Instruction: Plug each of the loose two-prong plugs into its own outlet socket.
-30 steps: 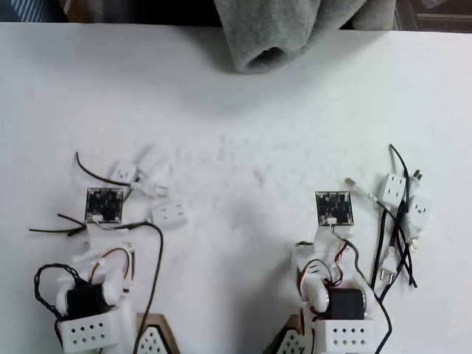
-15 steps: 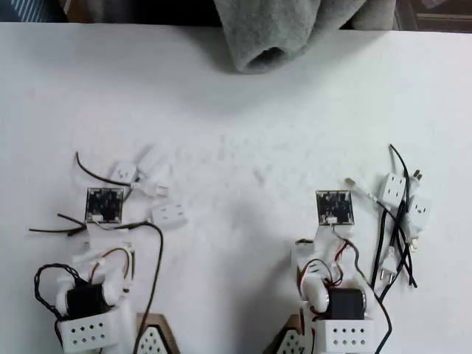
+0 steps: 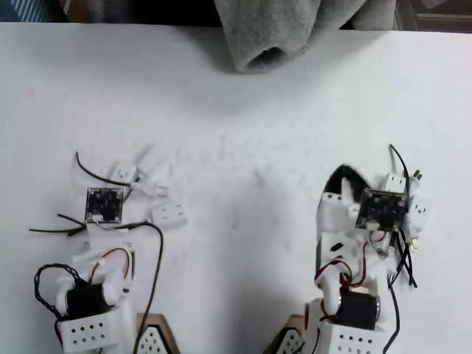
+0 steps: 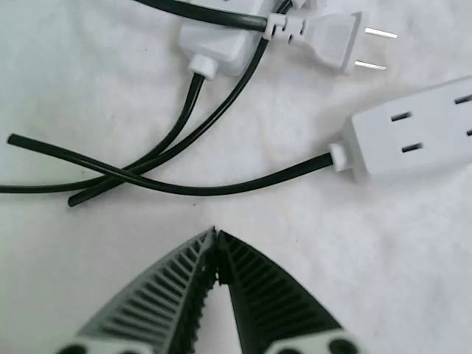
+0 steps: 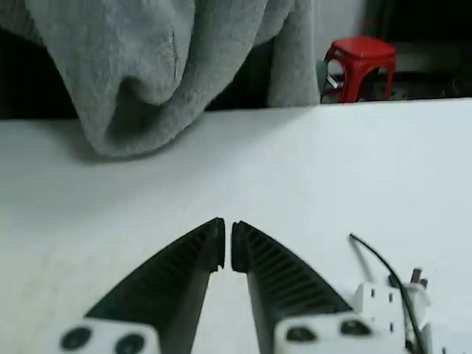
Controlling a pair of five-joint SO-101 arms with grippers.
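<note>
While both grippers are sitting closed, empty: left gripper [image 4: 216, 258] is hovering at near left beside plug [image 4: 332, 40] and socket [image 4: 420, 136]; right gripper [image 5: 227, 243] is hanging left of right socket [image 5: 380, 299]. Risk judged: crossed cords [image 4: 192, 190] snagging fingers, dragging socket, misaligning prongs.

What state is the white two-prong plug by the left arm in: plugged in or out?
Out. The plug lies with both prongs bare, apart from the outlet block beside it.
</note>
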